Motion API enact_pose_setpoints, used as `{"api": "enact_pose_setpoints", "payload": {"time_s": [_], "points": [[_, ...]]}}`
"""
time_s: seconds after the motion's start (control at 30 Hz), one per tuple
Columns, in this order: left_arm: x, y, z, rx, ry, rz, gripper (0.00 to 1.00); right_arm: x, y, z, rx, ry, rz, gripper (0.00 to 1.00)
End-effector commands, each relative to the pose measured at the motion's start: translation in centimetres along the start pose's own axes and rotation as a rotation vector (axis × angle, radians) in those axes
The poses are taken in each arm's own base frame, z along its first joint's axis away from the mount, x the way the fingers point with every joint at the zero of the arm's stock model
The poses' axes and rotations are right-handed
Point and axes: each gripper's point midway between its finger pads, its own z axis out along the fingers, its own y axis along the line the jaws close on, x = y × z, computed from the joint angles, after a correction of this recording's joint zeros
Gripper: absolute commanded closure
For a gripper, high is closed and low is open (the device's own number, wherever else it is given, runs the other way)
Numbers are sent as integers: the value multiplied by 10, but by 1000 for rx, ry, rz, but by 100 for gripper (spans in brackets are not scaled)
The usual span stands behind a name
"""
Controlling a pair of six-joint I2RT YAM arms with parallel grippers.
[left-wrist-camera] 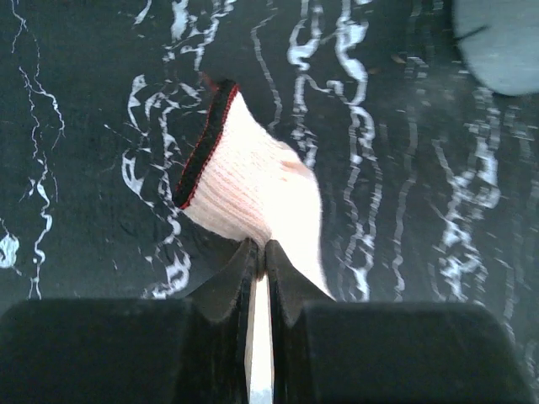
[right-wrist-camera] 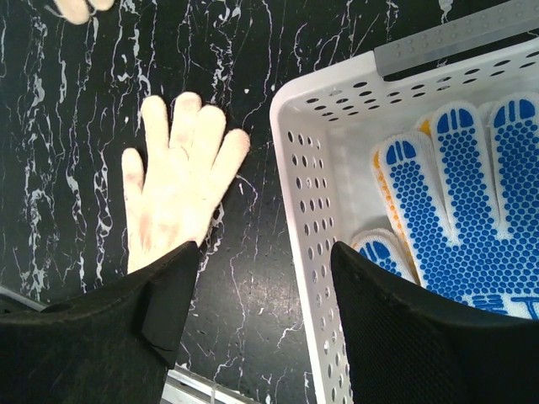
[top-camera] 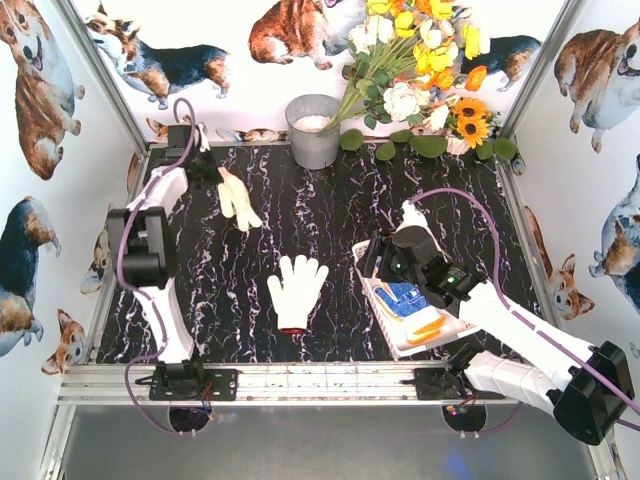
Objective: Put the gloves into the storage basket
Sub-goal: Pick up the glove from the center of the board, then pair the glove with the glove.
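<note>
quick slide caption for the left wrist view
Left gripper shut on a cream knit glove with a dark, red-edged cuff, black marbled table behind

Left arm point(top-camera: 172, 318) and right arm point(top-camera: 512, 322) were white w/ black joint housings. Purple cables point(top-camera: 470, 200) ran along each (one big loop per arm). Base plates point(top-camera: 190, 380) were black. Jaws were matte black, wedge-tipped.

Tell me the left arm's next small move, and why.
Probably lift the left gripper a little, straight up. Its jaws look pinched shut on the cream glove at the far left of the table, well away from the storage basket on the right. Raising the glove first should keep it from dragging during the carry across.
</note>
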Motion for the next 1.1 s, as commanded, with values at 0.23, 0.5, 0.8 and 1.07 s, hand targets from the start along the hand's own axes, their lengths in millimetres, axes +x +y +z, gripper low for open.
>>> {"api": "enact_pose_setpoints", "payload": {"time_s": [0.23, 0.5, 0.8, 1.07], "points": [[-11, -60, -93, 231, -154, -1, 100, -26, 10, -8, -31, -87, -21, 33], [26, -130, -152, 418, -152, 152, 100, -59, 43, -21, -142, -118, -100, 26], [88, -214, -208, 580, -72, 465, 100, -95, 63, -47, -366, -123, -84, 17], [133, -281, -285, 992, -8, 569, 100, -98, 85, -83, -573, -56, -145, 15]]}}
